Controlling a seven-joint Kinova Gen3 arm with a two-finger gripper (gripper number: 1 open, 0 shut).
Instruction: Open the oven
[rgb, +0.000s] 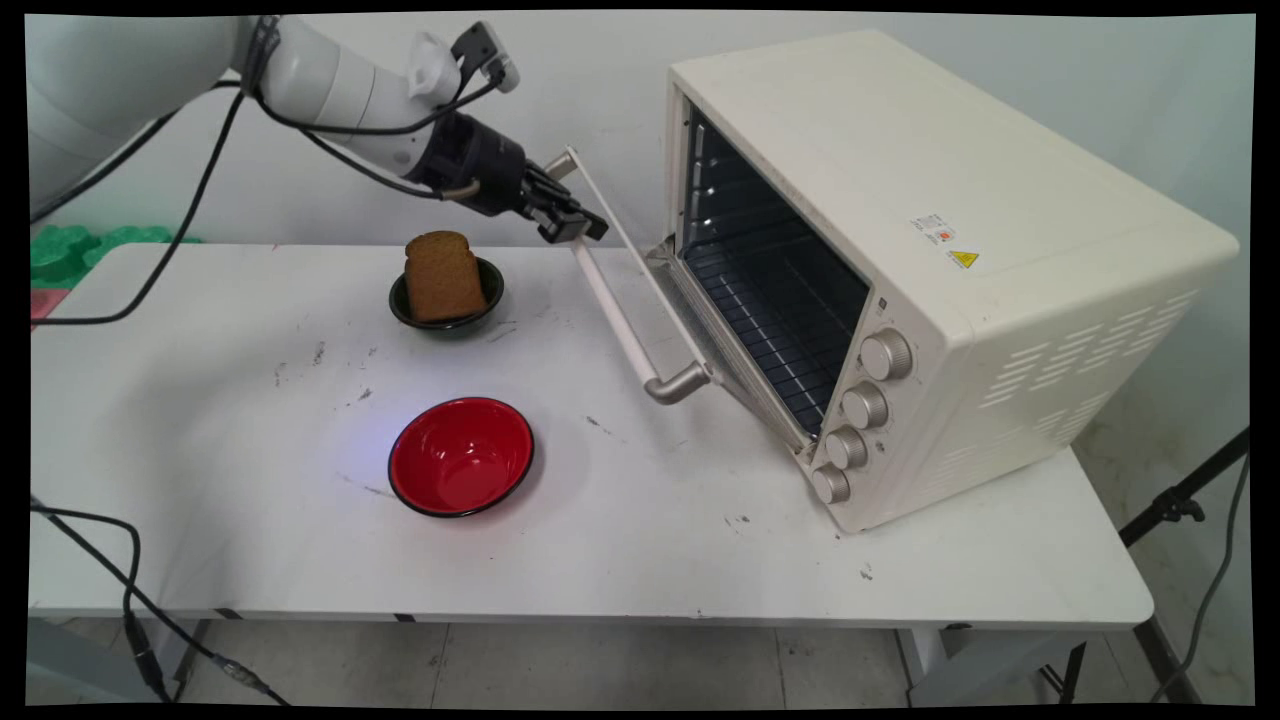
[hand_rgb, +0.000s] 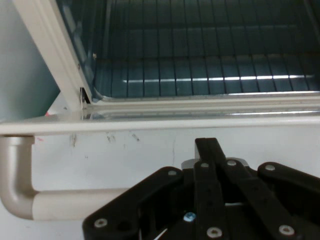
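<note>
1. Main view: the black gripper reaches in from the upper left and is clamped on the door handle, near the bar's far end.
2. The handle belongs to the oven door, which hangs partly open, tilted out and down towards the table's middle.
3. The cream toaster oven stands on the right half of the white table, its open front turned to the left. Four knobs run down its near front corner.
4. A small black bowl sits towards the table's far edge, just left of the gripper. A slice of brown bread leans upright in it.
5. A red bowl lies nearer the table's front edge, well apart from the black one.
6. Hand view: the gripper's linkage is drawn together at the bottom, and the handle bar runs in from its curved left bracket and goes behind that linkage.
7. Above it lies the door's pale edge. Beyond that, the wire rack shows inside the dark oven cavity.
</note>
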